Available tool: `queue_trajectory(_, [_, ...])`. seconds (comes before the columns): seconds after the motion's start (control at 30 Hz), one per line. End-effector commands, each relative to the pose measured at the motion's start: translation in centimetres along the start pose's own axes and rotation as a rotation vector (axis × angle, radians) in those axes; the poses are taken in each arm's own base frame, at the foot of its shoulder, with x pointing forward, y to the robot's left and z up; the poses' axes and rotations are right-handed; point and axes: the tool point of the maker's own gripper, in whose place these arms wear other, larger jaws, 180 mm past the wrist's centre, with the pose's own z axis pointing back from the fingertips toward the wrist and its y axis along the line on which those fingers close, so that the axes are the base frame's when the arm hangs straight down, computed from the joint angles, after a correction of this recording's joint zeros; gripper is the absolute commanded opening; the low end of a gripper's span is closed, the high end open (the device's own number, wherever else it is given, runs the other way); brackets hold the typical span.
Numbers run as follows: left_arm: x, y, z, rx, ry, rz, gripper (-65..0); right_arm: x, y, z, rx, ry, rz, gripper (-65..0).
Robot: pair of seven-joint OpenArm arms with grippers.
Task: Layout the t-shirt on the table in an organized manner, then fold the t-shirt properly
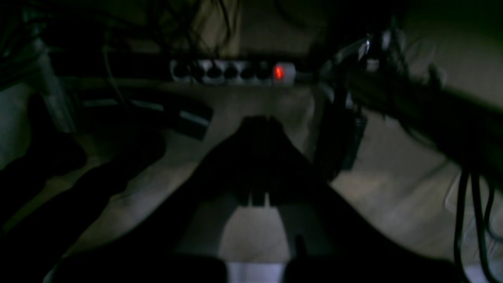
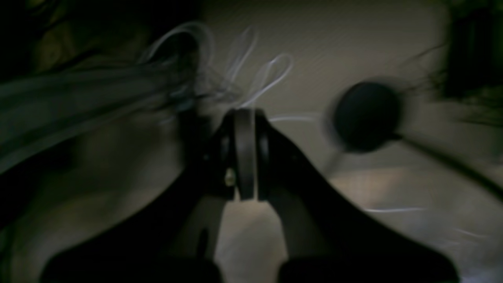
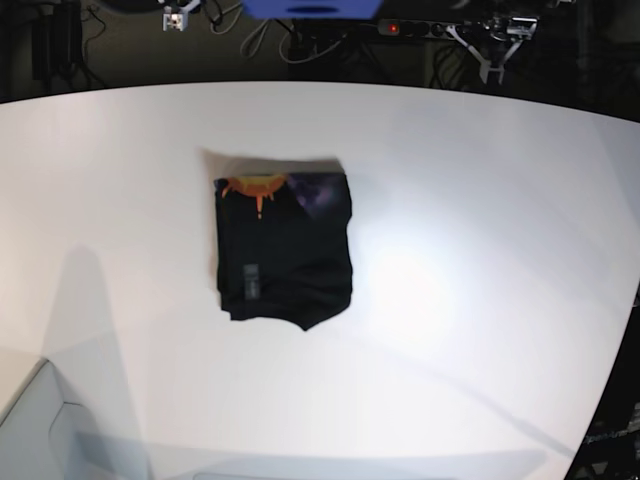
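The black t-shirt (image 3: 285, 250) lies folded into a compact, roughly square bundle left of the middle of the white table (image 3: 480, 250). An orange-and-purple print shows along its far edge and a small tag lies on its near part. Neither gripper is near it. In the left wrist view my left gripper (image 1: 257, 122) is shut, its dark fingers together, with nothing between them, above a dim floor. In the right wrist view my right gripper (image 2: 245, 116) is shut too and holds nothing. Both wrist views are dark and blurred, and the shirt is out of view in them.
A power strip (image 1: 235, 72) with a lit red switch lies on the floor beyond the left gripper, among cables. A dark round object (image 2: 365, 116) and pale wire loops show past the right gripper. Behind the table's far edge are a blue object (image 3: 310, 8) and more cables.
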Motion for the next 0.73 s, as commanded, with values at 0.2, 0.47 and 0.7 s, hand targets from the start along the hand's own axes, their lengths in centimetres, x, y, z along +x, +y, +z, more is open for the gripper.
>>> queue_trajectory(0.2, [0.9,-3.7,-0.7,-0.062,-0.026,-0.009,-64.8,0.2,0.6,1.0,-0.218,-0.018,0.101,-65.0])
queue_trajectory(0.47, [0.8,-8.2,-1.3,-0.121,-0.024,0.024,-64.8,0.1,0.5,1.2,-0.249,-0.017,0.116,-65.0])
queue_trajectory(0.7, [-0.1,-9.8,-1.4,-0.145,0.011,0.028,-64.8,0.5,-0.7,1.1,-0.259,-0.029,0.130,-65.0])
